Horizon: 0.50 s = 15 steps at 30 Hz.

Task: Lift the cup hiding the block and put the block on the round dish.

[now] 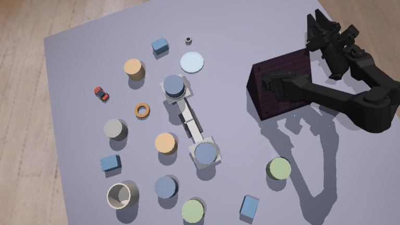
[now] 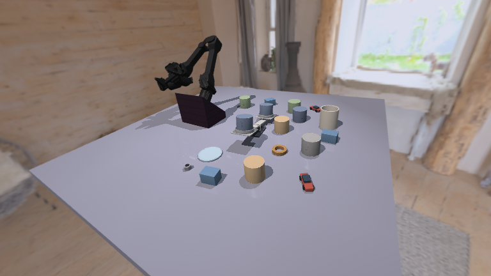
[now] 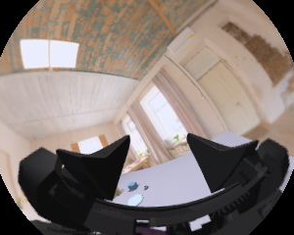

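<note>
- The block is hiding, probably under the far cup (image 1: 205,153) (image 2: 266,109), whose pan looks lower.
- That cup is standing farther from the dish (image 1: 191,62) (image 2: 210,154) (image 3: 135,200) than its twin (image 1: 174,85) (image 2: 244,122); it is likely feeling light, rigid, smooth, wanting opposed mid-wall contact.
- The gripper (image 1: 312,12) (image 2: 157,82) (image 3: 159,137) is waiting wide open, holding nothing.

Table (image 1: 229,27) (image 2: 231,222) (image 3: 171,183): smooth, low sheen. Dark wedge (image 1: 280,63) (image 2: 194,110): wood-like grain. Pincer (image 1: 312,12) (image 2: 157,84) (image 3: 159,137): black, matt plastic look. Nut (image 1: 185,41) (image 2: 187,167) (image 3: 146,187): metal-looking.
</note>
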Available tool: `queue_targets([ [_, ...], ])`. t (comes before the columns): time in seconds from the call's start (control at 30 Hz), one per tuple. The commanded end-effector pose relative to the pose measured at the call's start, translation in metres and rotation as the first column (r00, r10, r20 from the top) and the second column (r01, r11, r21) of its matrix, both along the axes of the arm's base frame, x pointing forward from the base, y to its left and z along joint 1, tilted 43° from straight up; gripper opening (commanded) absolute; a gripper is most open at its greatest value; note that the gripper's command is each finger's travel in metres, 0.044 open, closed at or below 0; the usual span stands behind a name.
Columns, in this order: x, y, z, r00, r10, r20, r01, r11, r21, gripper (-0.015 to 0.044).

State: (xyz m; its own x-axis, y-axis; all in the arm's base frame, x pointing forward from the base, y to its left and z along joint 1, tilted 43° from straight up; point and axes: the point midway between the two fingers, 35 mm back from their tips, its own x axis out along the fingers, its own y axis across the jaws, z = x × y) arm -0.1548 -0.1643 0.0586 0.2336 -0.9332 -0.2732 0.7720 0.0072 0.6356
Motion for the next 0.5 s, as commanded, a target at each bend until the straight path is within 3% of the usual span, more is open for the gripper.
queue_targets([
  [0.0,0.0,0.0,0.0,1.0,0.003,0.0,-0.003,1.0,0.001,0.0426],
  [0.47,0.072,-0.041,0.004,0.927,0.373,0.03,-0.374,0.924,0.078,0.044],
])
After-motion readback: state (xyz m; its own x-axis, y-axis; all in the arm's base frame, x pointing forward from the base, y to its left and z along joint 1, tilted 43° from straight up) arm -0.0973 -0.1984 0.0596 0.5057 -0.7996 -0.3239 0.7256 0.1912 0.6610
